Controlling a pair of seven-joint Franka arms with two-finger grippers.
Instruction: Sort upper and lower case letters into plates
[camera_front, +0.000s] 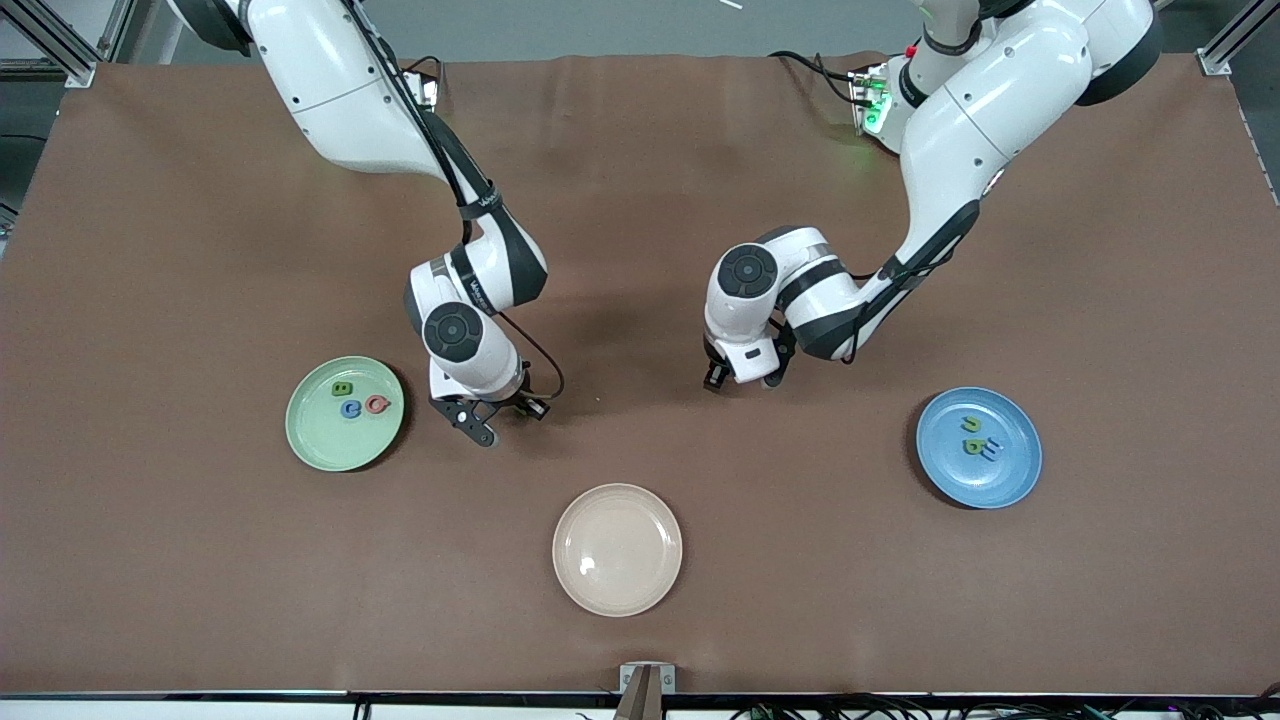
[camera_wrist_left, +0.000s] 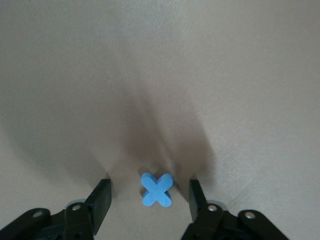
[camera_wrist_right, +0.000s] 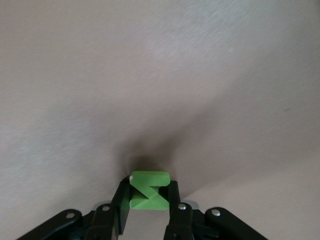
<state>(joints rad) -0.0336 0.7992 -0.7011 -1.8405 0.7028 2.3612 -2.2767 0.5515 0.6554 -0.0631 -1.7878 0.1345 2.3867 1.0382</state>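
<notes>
My right gripper (camera_wrist_right: 147, 196) is shut on a green letter Z (camera_wrist_right: 148, 190) down at the brown cloth, beside the pale green plate (camera_front: 312, 442). In the front view this gripper (camera_front: 487, 412) hides the Z. That plate holds three letters: green (camera_front: 342, 389), blue (camera_front: 350, 408) and red (camera_front: 376, 404). My left gripper (camera_wrist_left: 150, 197) is open with a blue letter X (camera_wrist_left: 157, 190) lying flat between its fingers (camera_wrist_left: 102, 196), clear of both. It stands low over the middle of the table (camera_front: 740, 380). The blue plate (camera_front: 1012, 482), toward the left arm's end, holds three small letters (camera_front: 978, 440).
A cream-beige plate (camera_front: 617, 549) with nothing in it lies near the front edge, nearer the camera than both grippers. A brown cloth (camera_front: 200, 250) covers the table. A small bracket (camera_front: 646, 680) sits at the table's near edge.
</notes>
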